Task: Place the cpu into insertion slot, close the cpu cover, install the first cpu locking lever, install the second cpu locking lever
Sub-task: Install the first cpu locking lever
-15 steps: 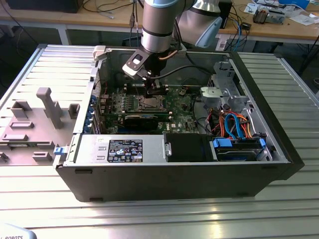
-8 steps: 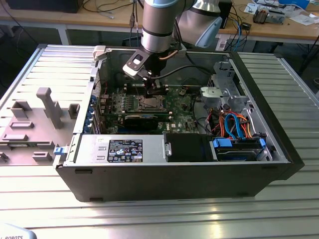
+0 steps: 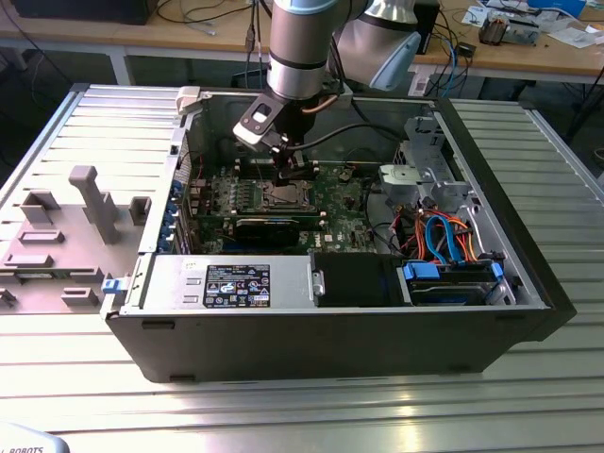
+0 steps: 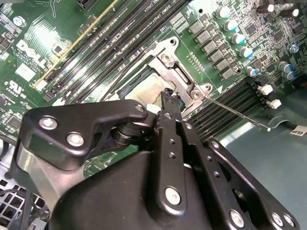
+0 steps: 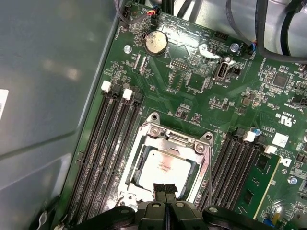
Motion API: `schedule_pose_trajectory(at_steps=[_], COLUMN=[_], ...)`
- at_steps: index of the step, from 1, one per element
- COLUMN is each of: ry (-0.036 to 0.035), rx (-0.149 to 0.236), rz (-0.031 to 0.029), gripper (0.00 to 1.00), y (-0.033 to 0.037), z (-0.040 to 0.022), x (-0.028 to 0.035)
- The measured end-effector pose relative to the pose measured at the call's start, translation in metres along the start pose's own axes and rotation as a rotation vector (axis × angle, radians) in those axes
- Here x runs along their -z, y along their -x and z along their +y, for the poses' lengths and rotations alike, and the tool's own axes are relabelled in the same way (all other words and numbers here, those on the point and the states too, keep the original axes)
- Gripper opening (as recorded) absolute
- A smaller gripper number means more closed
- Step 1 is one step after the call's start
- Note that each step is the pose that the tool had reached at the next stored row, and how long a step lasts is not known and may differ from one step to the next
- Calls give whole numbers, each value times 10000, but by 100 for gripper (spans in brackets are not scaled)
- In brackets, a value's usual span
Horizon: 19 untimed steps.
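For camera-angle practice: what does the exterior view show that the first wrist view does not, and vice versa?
The exterior view adds the dark grey computer case, the blue and orange cables and the grey robot arm. The first wrist view adds the round silver coin battery and the silvery square cpu seated in the metal-rimmed insertion slot. Both share the green circuit board and the black gripper, shut, at the slot.

We see a ribbed metal desk spreading out on every side of the open computer case, its grooves catching a pale sheen of light just in front of the case. To the exterior view's left of the case, grey moulded blocks stand on that desk. Behind the case run wooden desks on white legs, strewn with cables and papers.
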State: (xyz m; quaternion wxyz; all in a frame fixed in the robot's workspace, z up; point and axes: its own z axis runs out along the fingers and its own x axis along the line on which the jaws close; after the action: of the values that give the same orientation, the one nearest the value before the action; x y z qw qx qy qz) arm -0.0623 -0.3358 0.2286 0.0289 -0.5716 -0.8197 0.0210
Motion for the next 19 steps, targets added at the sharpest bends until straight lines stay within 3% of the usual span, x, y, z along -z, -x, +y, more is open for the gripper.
schedule_pose_trajectory(at_steps=[19], ry=[-8], rx=[314], rz=[-22], gripper=[11], y=[0], z=[0], x=[0])
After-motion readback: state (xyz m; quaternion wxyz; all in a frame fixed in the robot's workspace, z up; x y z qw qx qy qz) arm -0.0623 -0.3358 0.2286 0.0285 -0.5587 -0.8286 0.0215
